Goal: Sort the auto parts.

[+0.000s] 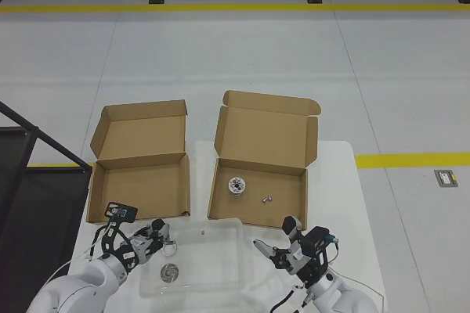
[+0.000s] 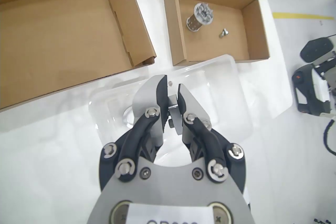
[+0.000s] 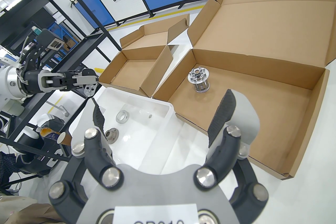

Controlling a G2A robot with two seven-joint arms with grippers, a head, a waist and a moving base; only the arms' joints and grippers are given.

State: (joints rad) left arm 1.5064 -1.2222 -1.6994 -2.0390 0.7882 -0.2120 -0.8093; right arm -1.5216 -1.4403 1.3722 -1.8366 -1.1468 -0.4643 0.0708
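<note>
The left gripper (image 2: pixel 172 99) is clamped on a small metal block (image 2: pixel 173 110), its pads pressed against both sides, and it hangs over the left end of the clear tray (image 1: pixel 219 224). Just beside it in the tray lies a ring (image 3: pixel 122 116), and nearer the robot a flanged disc (image 1: pixel 171 273). The right gripper (image 3: pixel 162 114) is spread wide with nothing between its fingers, just off the tray's right end and near the front wall of the right box (image 1: pixel 298 205). That cardboard box holds three parts, well apart from the grippers: a ribbed cylinder (image 1: pixel 236 185) standing on end and two screws (image 1: pixel 267 199) lying near it. The left box (image 1: pixel 141 188) stands beside it, lid open, both on the white table (image 1: pixel 337 203).
</note>
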